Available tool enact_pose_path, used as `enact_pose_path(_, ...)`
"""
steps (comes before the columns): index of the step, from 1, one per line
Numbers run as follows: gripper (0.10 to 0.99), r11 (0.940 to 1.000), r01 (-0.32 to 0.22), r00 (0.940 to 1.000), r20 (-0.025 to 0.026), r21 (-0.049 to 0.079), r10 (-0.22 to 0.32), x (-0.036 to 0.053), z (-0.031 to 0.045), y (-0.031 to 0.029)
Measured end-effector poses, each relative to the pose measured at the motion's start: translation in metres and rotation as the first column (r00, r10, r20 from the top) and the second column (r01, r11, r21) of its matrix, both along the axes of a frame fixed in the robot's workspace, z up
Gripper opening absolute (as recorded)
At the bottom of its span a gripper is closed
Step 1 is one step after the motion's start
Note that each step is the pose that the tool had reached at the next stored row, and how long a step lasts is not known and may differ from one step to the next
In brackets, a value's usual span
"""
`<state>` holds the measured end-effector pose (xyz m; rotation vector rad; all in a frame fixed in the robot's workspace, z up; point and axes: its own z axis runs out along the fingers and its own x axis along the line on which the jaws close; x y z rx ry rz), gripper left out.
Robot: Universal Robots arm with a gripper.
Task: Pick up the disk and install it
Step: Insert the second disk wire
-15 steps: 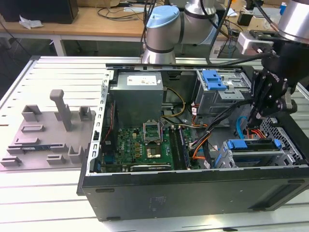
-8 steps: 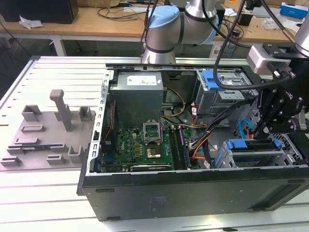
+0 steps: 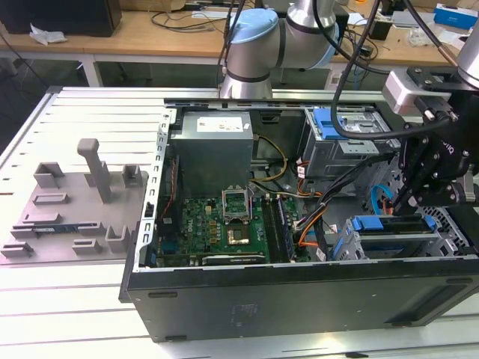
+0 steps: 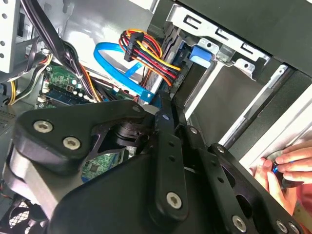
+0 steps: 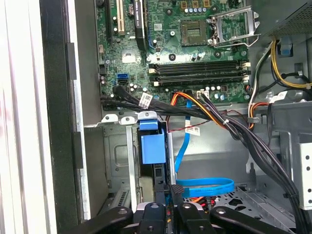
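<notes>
The disk (image 5: 152,146) stands edge-on in the metal drive bay (image 5: 114,161) at a corner of the open computer case (image 3: 299,299). Its bright blue carrier frame faces outward, and it sits at the tips of the fingers (image 5: 176,196) in the first wrist view. In the exterior view its blue end (image 3: 378,224) lies directly below the gripper (image 3: 410,196), which hangs over that corner of the case.

The fingers look drawn together. In both wrist views they point down at the disk. Whether a fingertip touches the carrier cannot be told.

By this evidence the disk is in its slot, but whether the gripper still holds it cannot be told. Whether it is fully seated is not clear.

A flat blue data cable (image 5: 204,186) loops close beside the fingers. A bundle of red, yellow and black power leads (image 4: 146,53) runs just beyond them.

Farther from the fingers lie the green motherboard (image 3: 217,217) and the grey power-supply box (image 3: 213,146). Well away from the fingers, a grey parts fixture (image 3: 90,194) rests on the slatted desk (image 3: 67,307).

A person's hand (image 4: 288,168) rests at the outer edge of the case, near the gripper body in the second wrist view.
</notes>
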<state>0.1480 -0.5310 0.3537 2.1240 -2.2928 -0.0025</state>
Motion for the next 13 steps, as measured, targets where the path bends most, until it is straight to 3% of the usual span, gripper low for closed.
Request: enact_pose_path(13, 0.161, 1.0, 0.0, 1.0, 0.0, 0.0, 0.0, 0.0022, -0.0029, -0.0004)
